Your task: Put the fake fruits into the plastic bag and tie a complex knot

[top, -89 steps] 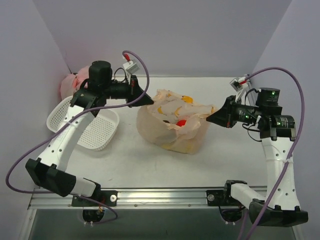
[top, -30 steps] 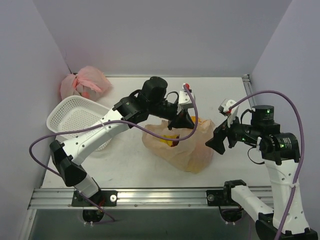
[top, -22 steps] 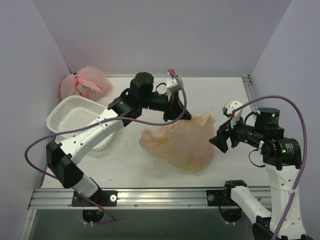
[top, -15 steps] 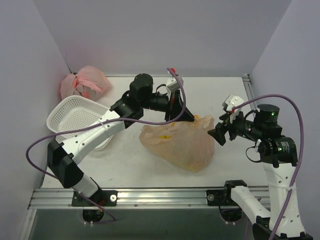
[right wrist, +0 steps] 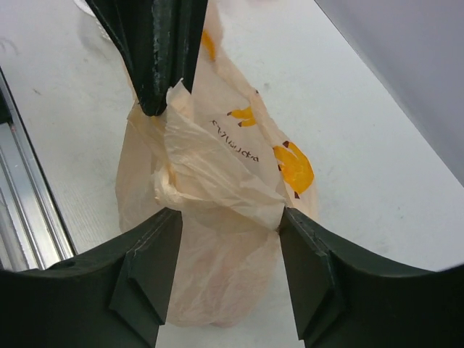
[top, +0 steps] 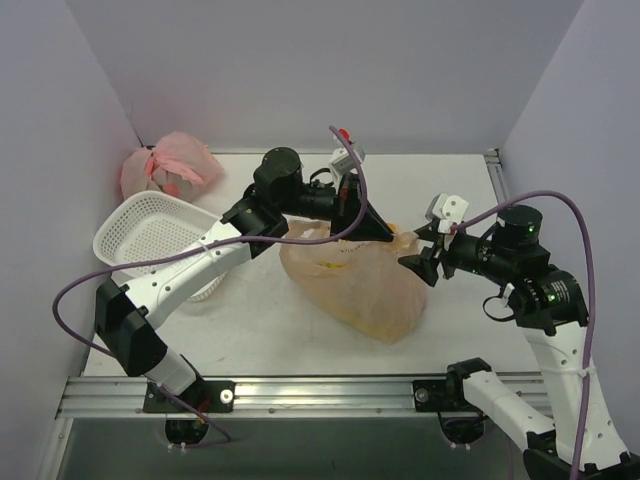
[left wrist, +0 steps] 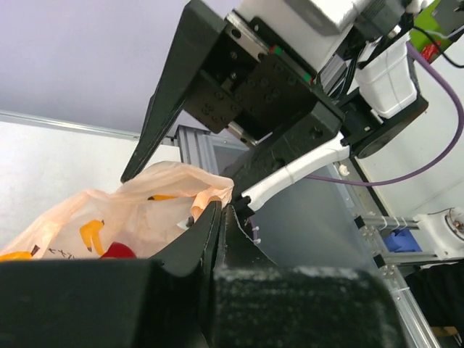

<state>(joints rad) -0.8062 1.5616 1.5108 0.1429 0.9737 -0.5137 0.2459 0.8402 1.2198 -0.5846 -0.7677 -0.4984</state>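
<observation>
Thin, limp, likely slippery bag: left hand grasps its top edge; right hand, released, straddles the bunched neck, probably the best hold.

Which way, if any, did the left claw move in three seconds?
Yes. The left gripper went rightward, away from the white mesh basket, to the top of the plastic bag.

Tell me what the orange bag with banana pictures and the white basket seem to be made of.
The plastic bag looks like thin plastic film, pale orange and translucent: it crumples into fine folds. The white basket seems to be rigid moulded plastic with a matte finish, judging by its regular mesh of small holes.
</observation>
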